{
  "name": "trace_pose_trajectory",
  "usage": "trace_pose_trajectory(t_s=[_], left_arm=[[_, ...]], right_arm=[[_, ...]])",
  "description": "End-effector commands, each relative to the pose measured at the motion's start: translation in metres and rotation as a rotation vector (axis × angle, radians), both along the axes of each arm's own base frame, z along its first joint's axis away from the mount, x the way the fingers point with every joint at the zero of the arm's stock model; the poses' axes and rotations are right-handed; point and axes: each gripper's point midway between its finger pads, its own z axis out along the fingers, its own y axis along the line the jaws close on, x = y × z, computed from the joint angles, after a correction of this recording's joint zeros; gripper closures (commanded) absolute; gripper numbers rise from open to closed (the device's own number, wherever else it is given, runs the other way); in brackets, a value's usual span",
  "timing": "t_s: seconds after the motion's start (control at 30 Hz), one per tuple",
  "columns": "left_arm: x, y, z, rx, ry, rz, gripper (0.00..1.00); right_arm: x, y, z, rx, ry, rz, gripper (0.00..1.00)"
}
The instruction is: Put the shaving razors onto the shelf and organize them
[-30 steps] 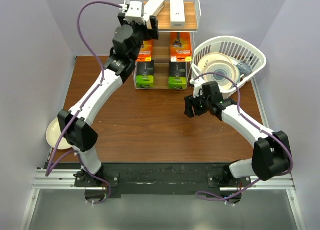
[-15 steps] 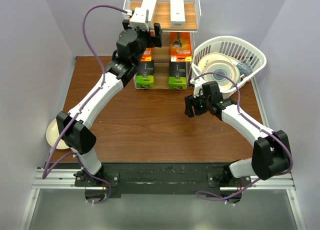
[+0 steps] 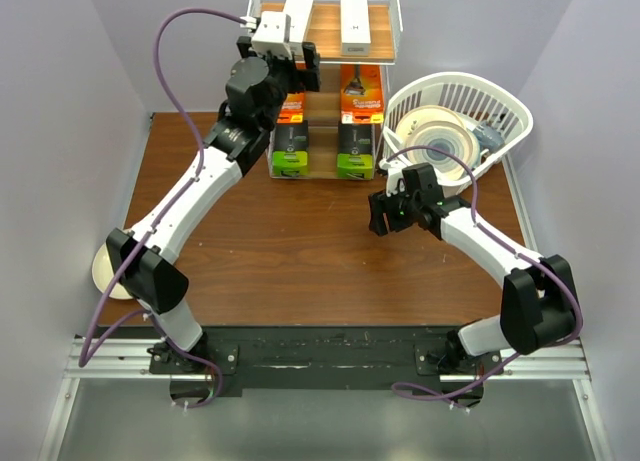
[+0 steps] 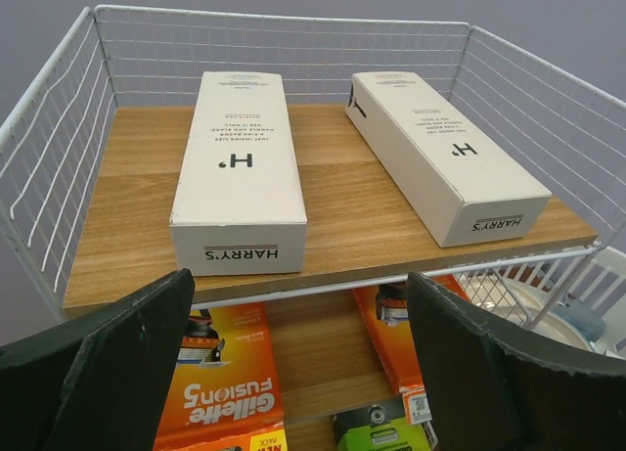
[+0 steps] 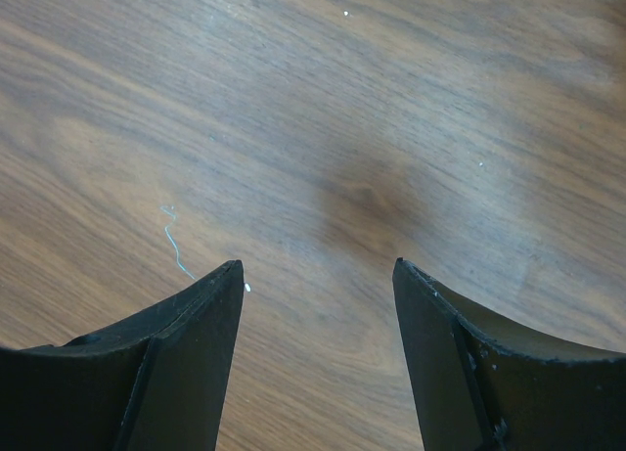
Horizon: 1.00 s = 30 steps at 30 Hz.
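Note:
The shelf point(image 3: 325, 29) stands at the back of the table, and all six shaving razors lie on it. Two long white boxes point(image 4: 240, 167) point(image 4: 445, 153) lie side by side on the top board point(image 4: 333, 197). Two orange cards point(image 3: 293, 106) point(image 3: 361, 93) lie on the middle tier, and two black boxes with green ends point(image 3: 290, 148) point(image 3: 355, 149) on the bottom one. My left gripper point(image 4: 298, 280) hangs open and empty just in front of the top board's near edge. My right gripper point(image 5: 317, 265) is open over bare wood, holding nothing.
A white slotted basket point(image 3: 500, 106) with cream plates point(image 3: 437, 141) sits right of the shelf, close to my right gripper point(image 3: 380, 213). Another cream plate point(image 3: 105, 266) lies at the table's left edge by the left arm's elbow.
The left white box, tilted at my left gripper a second ago, now lies flat and straight on the top board. The left gripper has drawn back from it. The right arm stayed still.

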Motion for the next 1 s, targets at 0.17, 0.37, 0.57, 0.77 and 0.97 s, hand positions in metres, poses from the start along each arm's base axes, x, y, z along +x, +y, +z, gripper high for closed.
trace_pose_trajectory(t_s=[0.17, 0.37, 0.57, 0.77, 0.97], left_arm=[[0.007, -0.002, 0.017, -0.066, -0.035, -0.008, 0.05], [0.004, -0.007, 0.016, -0.076, -0.025, -0.038, 0.05], [0.000, -0.005, 0.015, -0.075, -0.024, -0.041, 0.05], [-0.004, -0.009, 0.015, -0.076, -0.021, -0.070, 0.05], [-0.007, -0.012, 0.013, -0.082, -0.015, -0.085, 0.06]], right_arm=[[0.014, 0.003, 0.018, 0.025, -0.057, -0.011, 0.33], [0.013, 0.002, 0.016, 0.027, -0.054, -0.015, 0.33], [0.015, 0.002, 0.016, 0.030, -0.054, -0.018, 0.33], [0.015, 0.003, 0.013, 0.029, -0.049, -0.019, 0.33], [0.016, 0.003, 0.015, 0.029, -0.052, -0.019, 0.32]])
